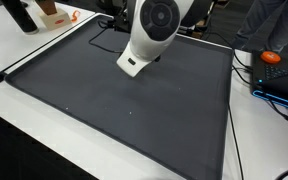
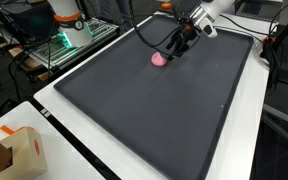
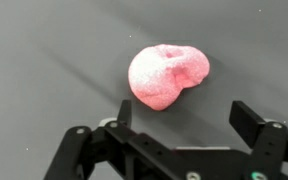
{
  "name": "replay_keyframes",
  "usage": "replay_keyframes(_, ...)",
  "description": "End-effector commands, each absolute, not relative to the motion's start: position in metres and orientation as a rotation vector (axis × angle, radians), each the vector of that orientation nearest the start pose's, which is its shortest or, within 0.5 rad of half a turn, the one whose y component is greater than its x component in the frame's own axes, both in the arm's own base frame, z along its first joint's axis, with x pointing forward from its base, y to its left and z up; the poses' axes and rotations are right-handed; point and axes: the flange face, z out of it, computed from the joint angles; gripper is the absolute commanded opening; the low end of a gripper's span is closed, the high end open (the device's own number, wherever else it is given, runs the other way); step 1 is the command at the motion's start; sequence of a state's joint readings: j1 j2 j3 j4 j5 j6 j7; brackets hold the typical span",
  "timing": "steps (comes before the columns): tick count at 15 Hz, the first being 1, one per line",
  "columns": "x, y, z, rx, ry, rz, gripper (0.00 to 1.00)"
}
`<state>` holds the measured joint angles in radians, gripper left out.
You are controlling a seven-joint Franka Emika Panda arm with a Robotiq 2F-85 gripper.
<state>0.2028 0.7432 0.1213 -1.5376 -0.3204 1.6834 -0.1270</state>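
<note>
Hand (image 3: 184, 116) is wide apart, nothing between the fingers (image 3: 123, 112). The pink lump (image 3: 166, 75) lies on the dark mat (image 3: 44, 60) just ahead of the fingertips in the wrist view, not touching them. In an exterior view the lump (image 2: 160, 58) sits at the far end of the mat (image 2: 154, 115), with the hand (image 2: 177, 45) just beside it on its right. The mat covers most of the white worktop (image 2: 54, 125). A cardboard box (image 2: 24, 152) stands at the near left corner, well apart.
</note>
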Motion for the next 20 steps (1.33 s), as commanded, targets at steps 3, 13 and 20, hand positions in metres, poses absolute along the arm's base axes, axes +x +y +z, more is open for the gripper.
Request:
replay_keyframes(3,0.633,0.115,0.182,-3.124,-0.457,0.919,1.00)
replay_keyframes(13,0.640,0.032,0.190,-2.957,0.280,0.802,1.00)
replay_keyframes(20,0.626,-0.012,0.194,-2.788,0.760,0.669,1.00)
